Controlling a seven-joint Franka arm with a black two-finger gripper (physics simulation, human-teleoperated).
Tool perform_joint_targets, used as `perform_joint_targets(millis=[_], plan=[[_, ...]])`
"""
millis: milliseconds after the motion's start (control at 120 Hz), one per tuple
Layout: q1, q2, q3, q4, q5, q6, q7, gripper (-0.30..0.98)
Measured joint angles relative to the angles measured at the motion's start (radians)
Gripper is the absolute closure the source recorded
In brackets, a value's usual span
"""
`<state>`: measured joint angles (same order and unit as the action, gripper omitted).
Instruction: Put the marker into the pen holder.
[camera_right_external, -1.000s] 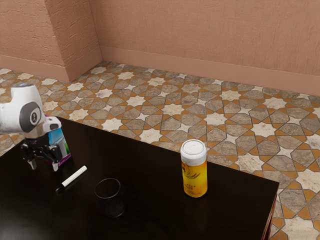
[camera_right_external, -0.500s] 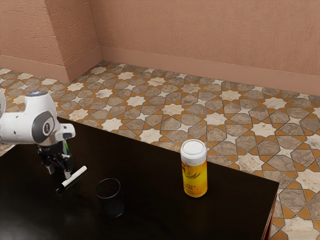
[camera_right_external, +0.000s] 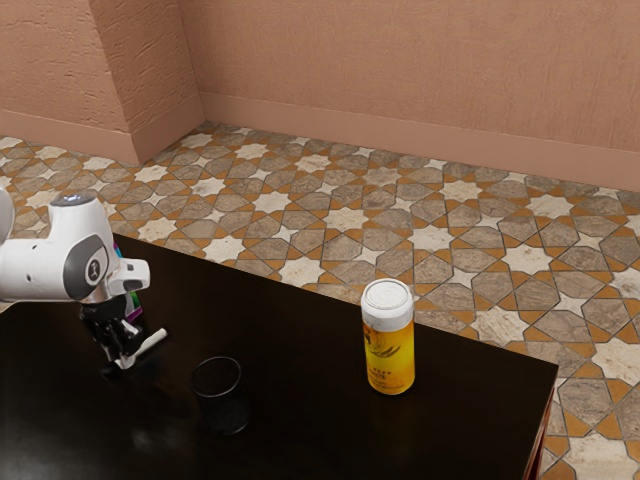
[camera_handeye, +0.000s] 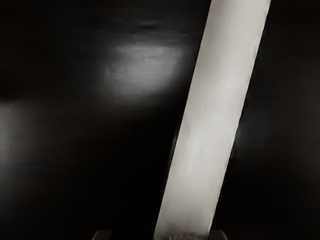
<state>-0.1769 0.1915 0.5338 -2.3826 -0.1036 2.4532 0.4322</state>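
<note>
Low over the table, my gripper (camera_right_external: 117, 366) has its fingers around the dark-ended part of the marker (camera_right_external: 151, 342), whose white end sticks out toward the exterior view's right. From the hand, the tips of my gripper (camera_handeye: 160, 235) stand apart at the lower edge. The marker's white barrel (camera_handeye: 215, 120) runs between them, close against one tip and with a gap to the other. The pen holder (camera_right_external: 221, 397), a dark see-through cup, stands upright and separate from the marker, nearer the exterior camera.
A yellow bottle with a white lid (camera_right_external: 388, 338) stands on the black table (camera_right_external: 300, 360) toward the exterior view's right. A colourful box (camera_right_external: 133, 300) is partly hidden behind my hand.
My hand has moved toward the exterior view's right, turned and come down around the marker. The marker's white end has shifted slightly toward the exterior view's left. Cup and bottle have stayed put.
</note>
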Motion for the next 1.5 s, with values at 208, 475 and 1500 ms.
perform_joint_targets(millis=[208,475,1500], plan=[[0.0,0.001,-0.001,0.0,0.003,0.005,0.013,0.7],[-0.021,-0.084,0.001,0.02,0.023,-0.01,0.006,0.78],[-0.435,-0.22,-0.008,0.374,0.163,-0.918,-0.26,0.79]])
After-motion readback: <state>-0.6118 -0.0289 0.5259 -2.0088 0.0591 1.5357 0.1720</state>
